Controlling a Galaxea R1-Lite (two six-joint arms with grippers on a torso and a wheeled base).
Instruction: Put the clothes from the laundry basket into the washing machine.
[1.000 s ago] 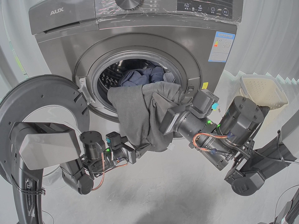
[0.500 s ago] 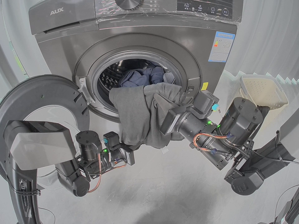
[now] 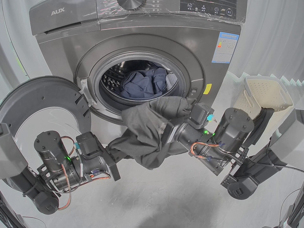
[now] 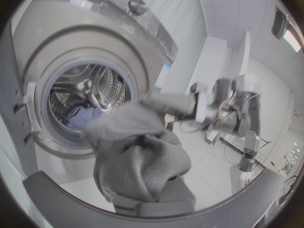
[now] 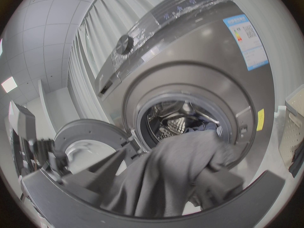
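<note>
Garment point(image 3: 145, 136) grasped by left hand point(image 3: 117, 153); hanging below washing machine point(image 3: 60, 48) opening, may snag rim.

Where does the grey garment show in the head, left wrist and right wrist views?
Head view: the grey garment hangs in front of the machine, just below the drum opening.
Left wrist view: it is bunched close to the camera, overlapping the opening's lower rim.
Right wrist view: it is draped close to the camera, covering the opening's lower part.
Shared landmark: the round drum opening with blue clothes inside.
</note>
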